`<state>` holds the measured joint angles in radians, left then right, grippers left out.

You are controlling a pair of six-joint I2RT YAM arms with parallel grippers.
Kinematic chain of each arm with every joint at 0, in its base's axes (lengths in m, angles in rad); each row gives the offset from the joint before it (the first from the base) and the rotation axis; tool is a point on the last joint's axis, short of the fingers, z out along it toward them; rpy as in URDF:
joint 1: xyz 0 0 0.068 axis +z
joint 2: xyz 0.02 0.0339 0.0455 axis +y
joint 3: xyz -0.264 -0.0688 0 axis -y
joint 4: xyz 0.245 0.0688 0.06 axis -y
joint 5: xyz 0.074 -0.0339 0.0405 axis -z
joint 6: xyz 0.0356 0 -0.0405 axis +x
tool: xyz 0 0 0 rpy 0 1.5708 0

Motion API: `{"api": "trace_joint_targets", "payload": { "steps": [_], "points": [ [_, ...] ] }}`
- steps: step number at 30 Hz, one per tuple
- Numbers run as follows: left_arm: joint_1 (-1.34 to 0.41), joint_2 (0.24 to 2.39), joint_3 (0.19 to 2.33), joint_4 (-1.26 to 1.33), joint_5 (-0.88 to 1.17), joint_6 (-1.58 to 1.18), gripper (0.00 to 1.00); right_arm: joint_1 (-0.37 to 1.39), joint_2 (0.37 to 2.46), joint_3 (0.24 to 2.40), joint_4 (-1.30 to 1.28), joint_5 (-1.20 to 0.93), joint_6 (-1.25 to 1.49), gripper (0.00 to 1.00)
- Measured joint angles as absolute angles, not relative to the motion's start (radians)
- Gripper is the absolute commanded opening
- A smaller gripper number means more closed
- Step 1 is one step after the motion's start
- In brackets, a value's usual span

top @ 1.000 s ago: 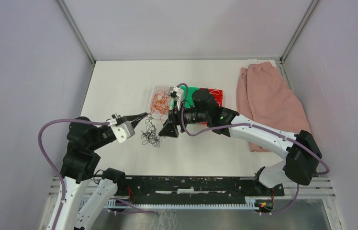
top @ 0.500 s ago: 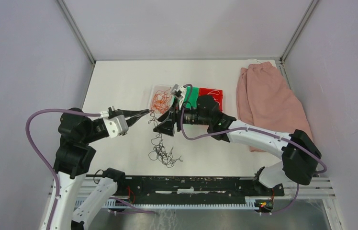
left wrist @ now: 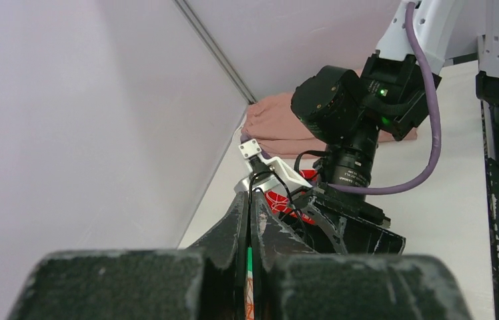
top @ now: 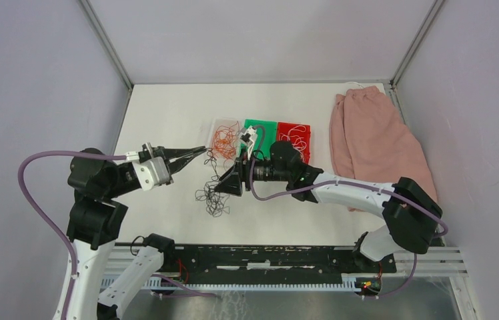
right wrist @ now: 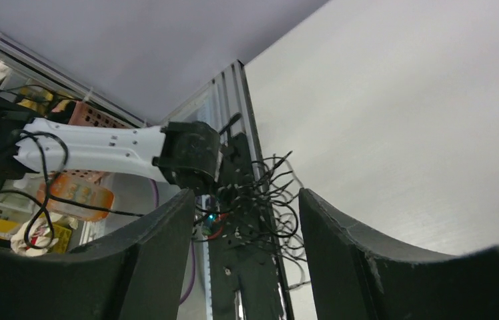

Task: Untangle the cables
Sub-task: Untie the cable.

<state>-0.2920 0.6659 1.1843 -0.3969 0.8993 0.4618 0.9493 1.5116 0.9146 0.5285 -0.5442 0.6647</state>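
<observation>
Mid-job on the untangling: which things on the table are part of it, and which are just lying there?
Part of the job:
black cables, strung from the shut left gripper, by the open right gripper
orange cables in the clear tray
white cables in the red tray
green tray

Lying about:
pink cloth

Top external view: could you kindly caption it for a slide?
Left tool pinches the cables; right tool open beside them.
</observation>
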Motion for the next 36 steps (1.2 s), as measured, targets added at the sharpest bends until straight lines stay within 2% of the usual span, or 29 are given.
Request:
{"api": "trace_joint_targets", "payload": {
  "steps": [7, 12, 16, 22, 36],
  "points": [
    [-0.292, 0.664, 1.185, -0.39, 0.9, 0.461, 0.03, 0.947, 1.35, 0.896, 0.27, -0.424, 0.524, 0.71],
    [-0.292, 0.657, 1.185, -0.387, 0.9, 0.461, 0.03, 0.947, 1.18, 0.874, 0.195, -0.387, 0.416, 0.72],
    [-0.292, 0.658, 1.185, -0.387, 0.901, 0.46, 0.03, 0.947, 1.123, 0.868, 0.167, -0.387, 0.359, 0.72],
    [-0.292, 0.661, 1.189, -0.386, 0.901, 0.445, 0.03, 0.946, 1.122, 0.868, 0.155, -0.425, 0.333, 0.71],
    [-0.292, 0.666, 1.205, -0.364, 0.901, 0.442, 0.03, 0.965, 1.293, 0.948, 0.366, -0.571, 0.453, 0.68]
  ]
}}
